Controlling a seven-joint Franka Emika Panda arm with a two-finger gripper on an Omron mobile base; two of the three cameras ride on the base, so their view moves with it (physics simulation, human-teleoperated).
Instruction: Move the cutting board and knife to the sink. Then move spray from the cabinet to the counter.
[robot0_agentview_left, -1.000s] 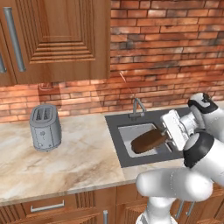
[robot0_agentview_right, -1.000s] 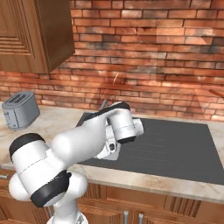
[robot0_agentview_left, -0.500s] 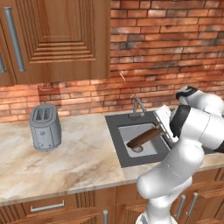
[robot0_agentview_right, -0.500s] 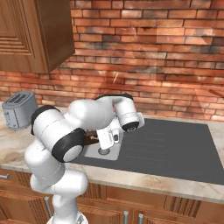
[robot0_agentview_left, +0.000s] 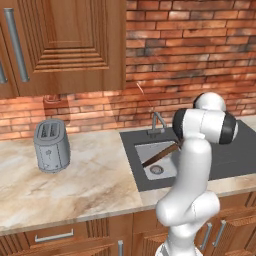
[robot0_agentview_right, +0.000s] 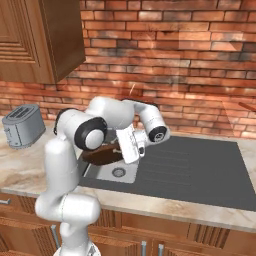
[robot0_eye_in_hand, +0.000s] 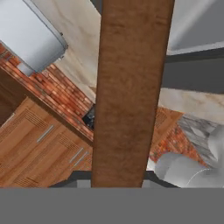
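I've swung the gripper (robot0_agentview_right: 121, 148), still clenched on the cutting board (robot0_agentview_left: 160, 154), toward the back over the sink (robot0_agentview_left: 150, 172), so release comes next.

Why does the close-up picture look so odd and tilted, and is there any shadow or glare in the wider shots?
Hand view: rolled, so the cutting board runs as a blurry brown band and the toaster sits at top left. Left base view: a soft shadow lies under the cabinet. Right base view: faint pale streaks cross the brick wall.
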